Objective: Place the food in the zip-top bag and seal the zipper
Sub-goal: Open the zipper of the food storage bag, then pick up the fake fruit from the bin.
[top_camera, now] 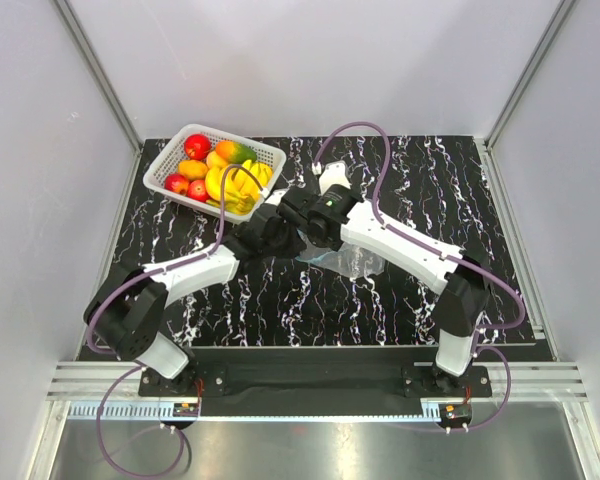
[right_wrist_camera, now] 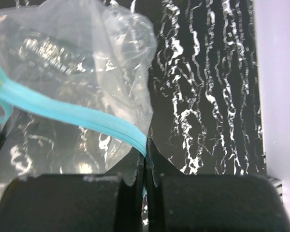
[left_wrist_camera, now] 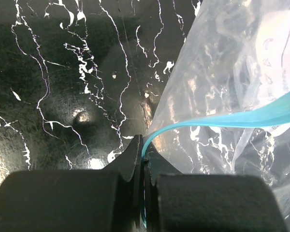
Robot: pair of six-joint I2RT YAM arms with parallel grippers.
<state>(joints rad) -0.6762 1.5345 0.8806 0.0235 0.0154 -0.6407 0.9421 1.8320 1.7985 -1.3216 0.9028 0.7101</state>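
Observation:
The food (top_camera: 223, 172), bananas, red apples and orange fruits, lies in a white lattice basket (top_camera: 166, 163) at the table's far left. The clear zip-top bag (top_camera: 354, 262) lies crumpled mid-table, partly under the right arm. In the left wrist view my left gripper (left_wrist_camera: 144, 143) is shut on the blue zipper (left_wrist_camera: 232, 120) at one end of the bag (left_wrist_camera: 217, 63). In the right wrist view my right gripper (right_wrist_camera: 146, 151) is shut on the zipper (right_wrist_camera: 77, 113) at the other end, with the bag (right_wrist_camera: 77, 48) hanging crinkled behind it. No food shows inside the bag.
The table is black marble with white veins (top_camera: 310, 300). Grey walls and metal posts enclose it on three sides. Both wrists crowd together over the middle (top_camera: 290, 225), just near-right of the basket. A wall edge (right_wrist_camera: 280, 96) shows at the right of the right wrist view.

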